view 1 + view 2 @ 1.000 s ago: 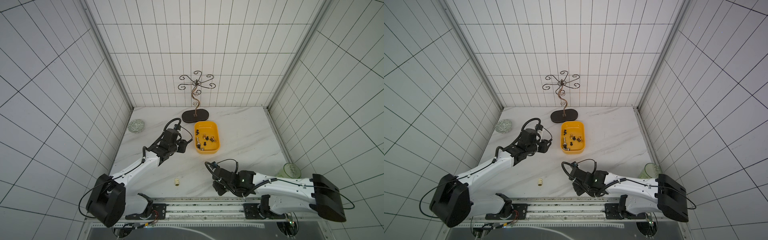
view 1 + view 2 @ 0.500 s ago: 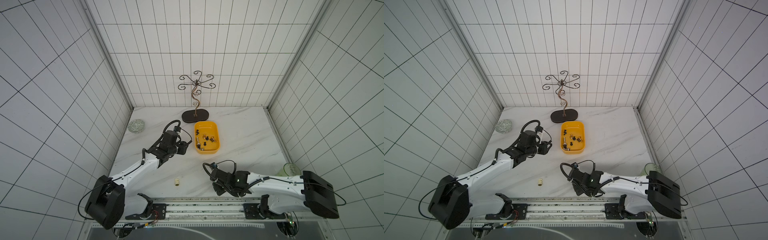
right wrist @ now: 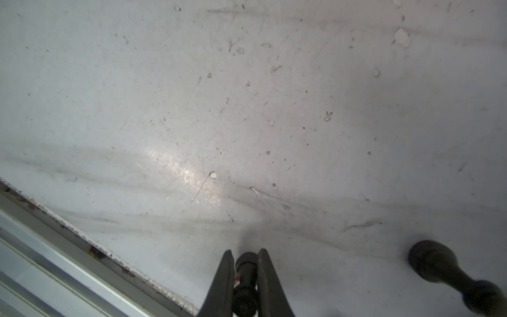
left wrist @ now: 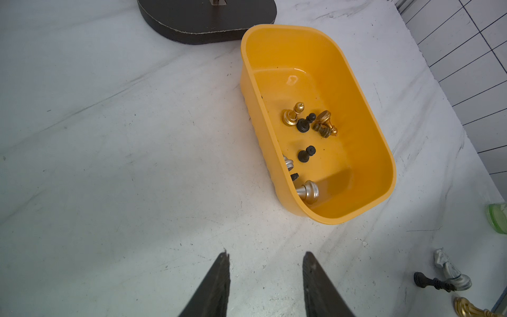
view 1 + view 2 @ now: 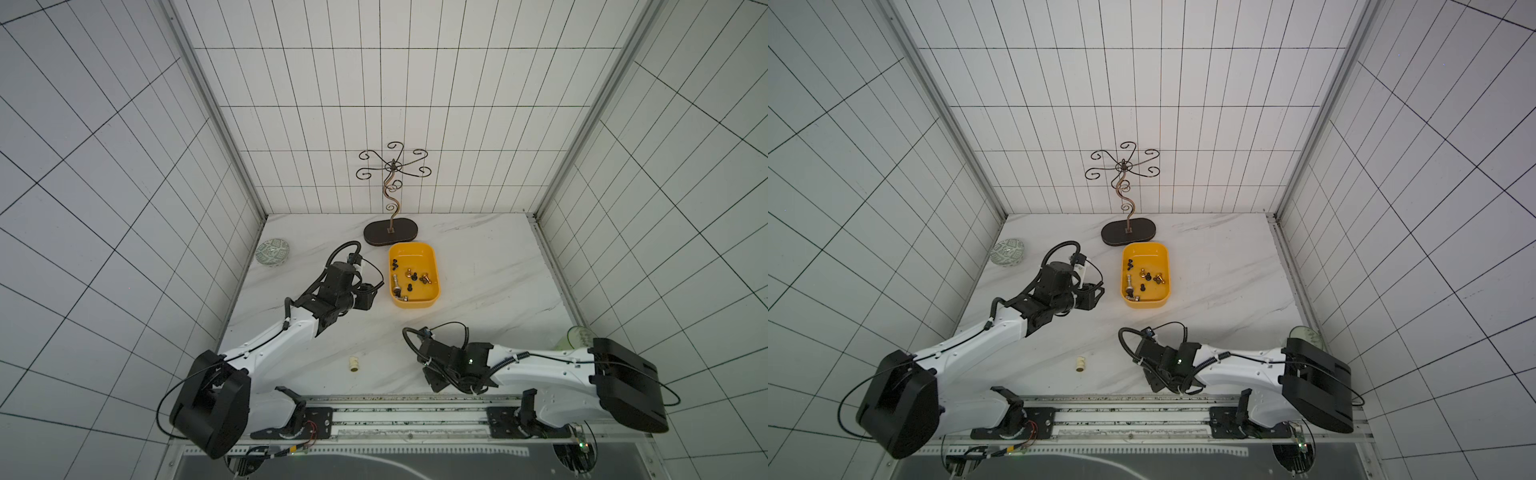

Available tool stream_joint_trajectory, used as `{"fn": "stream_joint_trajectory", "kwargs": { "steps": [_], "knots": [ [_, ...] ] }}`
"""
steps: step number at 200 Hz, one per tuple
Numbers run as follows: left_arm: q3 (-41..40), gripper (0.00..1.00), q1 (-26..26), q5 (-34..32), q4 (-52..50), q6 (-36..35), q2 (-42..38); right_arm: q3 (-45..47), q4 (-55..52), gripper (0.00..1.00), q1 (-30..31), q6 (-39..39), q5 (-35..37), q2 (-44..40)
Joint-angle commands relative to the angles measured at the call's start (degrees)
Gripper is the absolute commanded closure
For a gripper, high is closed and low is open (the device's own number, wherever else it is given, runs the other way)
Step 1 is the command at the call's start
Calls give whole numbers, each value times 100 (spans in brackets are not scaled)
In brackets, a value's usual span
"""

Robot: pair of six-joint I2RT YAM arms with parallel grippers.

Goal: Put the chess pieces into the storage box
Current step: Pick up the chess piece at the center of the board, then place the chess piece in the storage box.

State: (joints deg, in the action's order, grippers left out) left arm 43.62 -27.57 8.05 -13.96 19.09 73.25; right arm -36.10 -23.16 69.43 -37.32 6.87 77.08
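**Right gripper pinching a black pawn at the near edge of the desk; left gripper hanging open beside the storage box.**

The right gripper's jaws are squeezing the pawn between them, low over the desk and close to its near rail. A second black piece is lying on the desk just beside it. The left gripper is hovering empty with its jaws apart over bare desk, just left of the yellow storage box. The box is sitting toward the far middle of the desk, just in front of the dark oval stand base. Gold, black and silver chess pieces are resting inside the box. A cream piece is lying alone on the near desk between the two arms. A silver piece, a black one and a gold one are lying on the desk apart from the box.
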Motion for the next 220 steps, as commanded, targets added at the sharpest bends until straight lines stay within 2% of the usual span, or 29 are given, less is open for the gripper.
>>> {"fn": "stream_joint_trajectory", "kwargs": {
  "steps": [1, 43, 63, 86, 119, 148, 185, 220],
  "knots": [
    [-67, 57, 24, -6, 115, 51, -109, 219, -87, 88, 27, -52, 67, -103],
    [4, 57, 24, -93, 12, 24, -144, -224, -295, 90, -220, 291, 210, -552],
    [33, 57, 25, -152, -12, 33, -194, -621, -287, 90, -736, 798, 77, -750],
    [51, 57, 29, -194, -60, 59, -247, -1237, -211, 89, -1617, 1668, -184, -639],
    [59, 57, 24, -126, -131, 93, -269, -2380, -139, 89, -2760, 2903, -532, 252],
    [90, 57, 25, -106, -230, 68, -299, -3313, 38, 90, -3523, 3408, -1109, 1265],
    [114, 57, 27, -130, -321, 68, -289, -4538, -32, 90, -4001, 3702, -1503, 2468],
    [47, 57, 29, 99, -228, 153, -187, -5381, -239, 89, -4159, 3870, -1549, 3364]
  ]
}}
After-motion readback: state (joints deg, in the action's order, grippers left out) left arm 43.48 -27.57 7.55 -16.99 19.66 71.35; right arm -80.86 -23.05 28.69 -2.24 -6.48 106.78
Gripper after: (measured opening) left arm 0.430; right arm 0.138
